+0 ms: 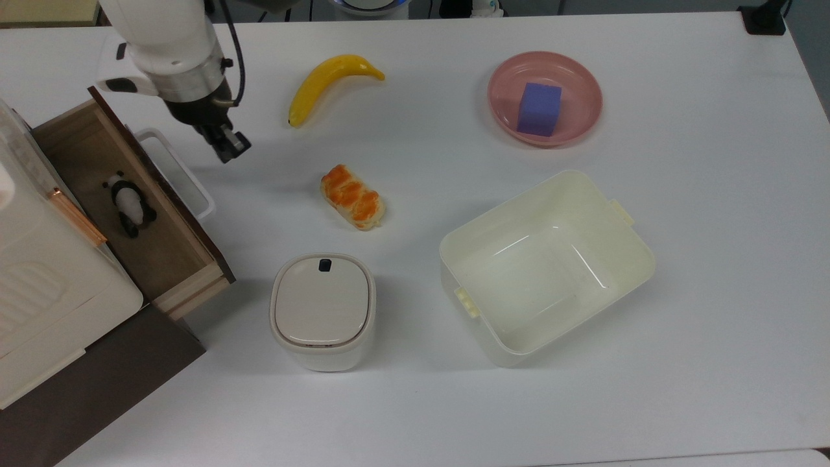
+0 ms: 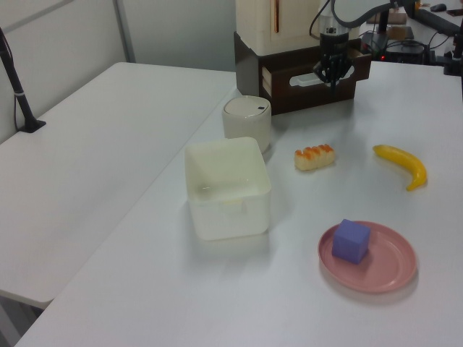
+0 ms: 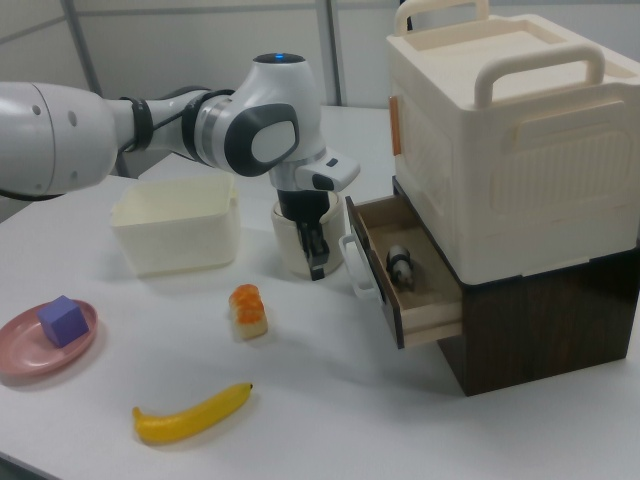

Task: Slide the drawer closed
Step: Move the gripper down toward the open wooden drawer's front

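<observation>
Across the white bench (image 1: 681, 363) I see the dark wooden cabinet (image 3: 545, 320) at the top view's left, with a cream carry-box (image 3: 510, 130) stacked on it. My arm (image 1: 168, 45) reaches in from the top view's upper left. The drawer (image 1: 123, 201) stands pulled out of the cabinet, its dark front panel and white loop handle (image 1: 178, 172) facing the bench's middle, and a small panda toy (image 1: 130, 204) lies inside it. Near the top view's lower right sits the cream open tub (image 1: 548, 266); the white lidded bin (image 1: 323, 311) stands between it and the cabinet. A pink plate (image 1: 580, 84) holds a purple block (image 1: 539, 108). A banana (image 1: 327, 81) lies well apart from the drawer, and a bread roll (image 1: 352, 196) sits mid-bench. The claw (image 1: 228, 148) hangs just beside the handle, on the side away from the cabinet; I cannot tell whether it touches. Its fingers look pressed together, gripping nothing.
</observation>
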You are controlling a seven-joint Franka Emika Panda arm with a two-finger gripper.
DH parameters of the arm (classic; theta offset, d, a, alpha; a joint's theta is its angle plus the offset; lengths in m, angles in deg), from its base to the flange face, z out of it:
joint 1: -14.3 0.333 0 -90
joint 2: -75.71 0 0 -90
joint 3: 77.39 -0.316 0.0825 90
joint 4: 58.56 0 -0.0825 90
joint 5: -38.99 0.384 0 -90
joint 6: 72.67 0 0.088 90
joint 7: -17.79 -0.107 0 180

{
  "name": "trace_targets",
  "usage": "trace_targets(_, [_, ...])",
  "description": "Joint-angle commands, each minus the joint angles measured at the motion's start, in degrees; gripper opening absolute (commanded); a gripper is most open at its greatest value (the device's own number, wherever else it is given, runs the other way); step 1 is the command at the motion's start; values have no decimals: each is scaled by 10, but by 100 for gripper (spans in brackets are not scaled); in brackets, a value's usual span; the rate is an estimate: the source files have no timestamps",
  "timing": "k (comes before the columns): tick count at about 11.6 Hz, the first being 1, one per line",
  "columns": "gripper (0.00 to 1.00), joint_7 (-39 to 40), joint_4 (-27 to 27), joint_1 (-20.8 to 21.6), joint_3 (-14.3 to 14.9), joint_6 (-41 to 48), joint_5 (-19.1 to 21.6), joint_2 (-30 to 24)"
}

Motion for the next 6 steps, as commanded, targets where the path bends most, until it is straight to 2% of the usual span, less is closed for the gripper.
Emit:
trace_targets(1, [0, -36, 4, -11, 0, -45, -10, -4])
trace_targets(4, [0, -75, 3, -12, 0, -86, -44, 12])
trace_targets(6, [0, -74, 3, -12, 1, -104, -53, 21])
